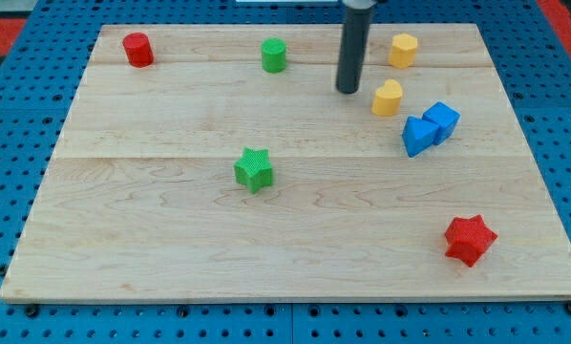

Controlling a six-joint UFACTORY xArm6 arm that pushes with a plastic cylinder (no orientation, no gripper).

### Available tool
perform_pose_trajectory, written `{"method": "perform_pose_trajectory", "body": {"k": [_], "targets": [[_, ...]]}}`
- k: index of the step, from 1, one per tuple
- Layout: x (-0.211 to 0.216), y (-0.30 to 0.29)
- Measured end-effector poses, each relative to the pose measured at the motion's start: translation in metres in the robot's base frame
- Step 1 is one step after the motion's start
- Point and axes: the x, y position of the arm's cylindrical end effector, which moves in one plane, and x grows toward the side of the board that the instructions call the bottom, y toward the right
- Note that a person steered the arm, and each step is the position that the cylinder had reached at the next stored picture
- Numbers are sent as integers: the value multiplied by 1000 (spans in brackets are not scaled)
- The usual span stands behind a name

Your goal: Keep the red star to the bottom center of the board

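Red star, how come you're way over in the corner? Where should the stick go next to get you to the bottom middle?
Probably my tip should travel down the board to the view's right of the red star. The star sits near the bottom right corner while my tip is up by the yellow blocks, so it must get behind the star to push it left.

Rod: straight, round, dark grey to black, plain matte surface. Slightly wider black collar at upper end. My tip blunt, flat-ended, same dark colour.
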Motion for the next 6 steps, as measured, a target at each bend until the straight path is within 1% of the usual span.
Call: {"method": "perform_pose_trajectory", "body": {"k": [1,2,3,4,5,6], "targets": [[83,-3],[106,102],[152,137],[174,172],[220,168],[220,103]]}}
